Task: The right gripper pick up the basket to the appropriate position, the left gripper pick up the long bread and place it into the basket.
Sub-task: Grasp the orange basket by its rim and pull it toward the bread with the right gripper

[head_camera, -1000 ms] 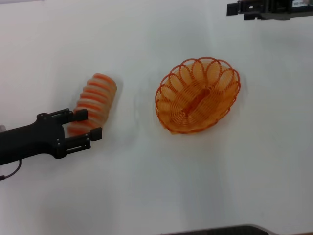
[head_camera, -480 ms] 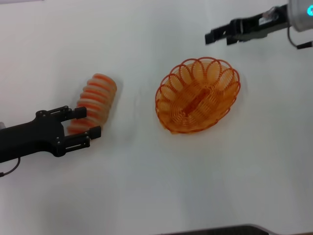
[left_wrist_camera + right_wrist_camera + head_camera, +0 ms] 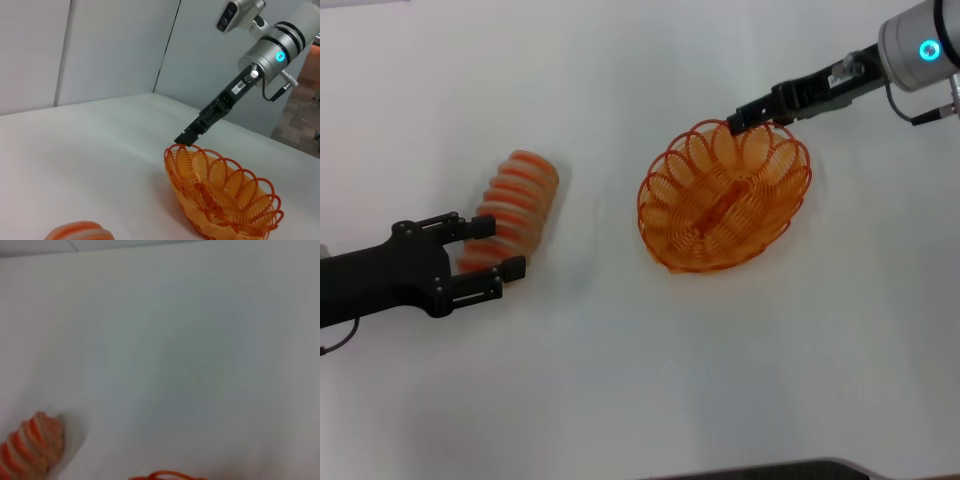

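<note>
The orange wire basket point(image 3: 720, 195) sits empty at the table's middle; it also shows in the left wrist view point(image 3: 220, 195), and a bit of its rim shows in the right wrist view point(image 3: 167, 475). My right gripper point(image 3: 736, 118), with a blue-lit wrist, has its tip at the basket's far rim, as the left wrist view point(image 3: 184, 139) also shows. The long bread point(image 3: 520, 190) lies on the table to the left and shows in both wrist views point(image 3: 80, 231) point(image 3: 30, 447). My left gripper point(image 3: 500, 248) is open, with one finger on each side of the bread's near end.
The white table point(image 3: 620, 380) is bare around the bread and the basket. Grey wall panels point(image 3: 115, 45) stand beyond the table's far edge.
My right gripper has come down from the far right corner to the basket's far rim. My left gripper has barely moved. The bread and the basket have not moved.
</note>
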